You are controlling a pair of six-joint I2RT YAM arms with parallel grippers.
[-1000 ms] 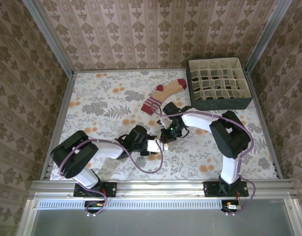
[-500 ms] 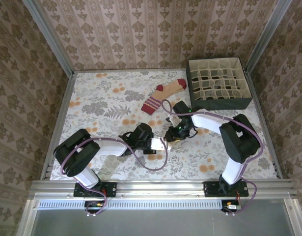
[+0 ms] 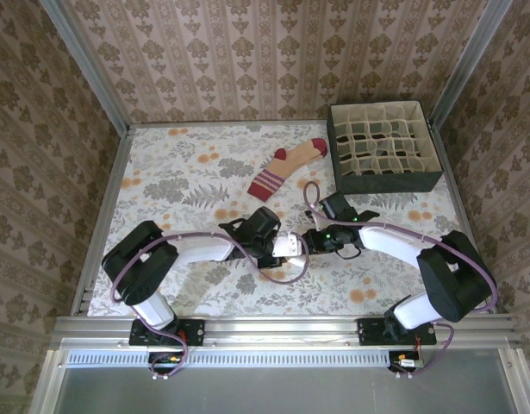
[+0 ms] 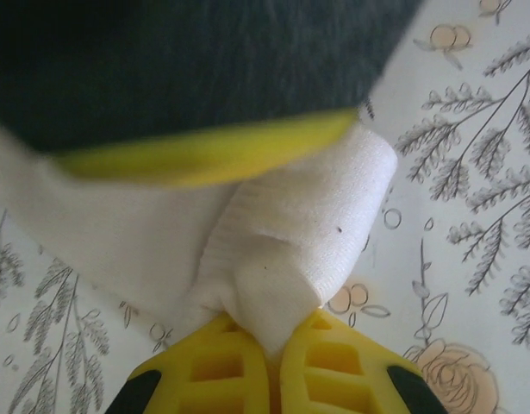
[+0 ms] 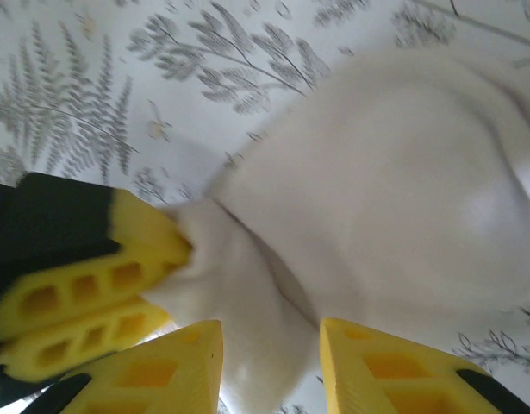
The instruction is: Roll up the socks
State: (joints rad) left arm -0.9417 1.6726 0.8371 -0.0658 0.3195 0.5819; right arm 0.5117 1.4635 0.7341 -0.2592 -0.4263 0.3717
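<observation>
The left tool (image 4: 269,366) pinches shut on the cream-white sock (image 4: 308,224) mid-surface (image 3: 187,181); the right tool (image 5: 271,362), jaws parted, straddles it from 3 o'clock, the sock's long axis running 9-to-3 between them

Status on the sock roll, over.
Left gripper shut on cream sock. Right gripper open, straddling it. Tan sock lies apart, near divider box.
</observation>
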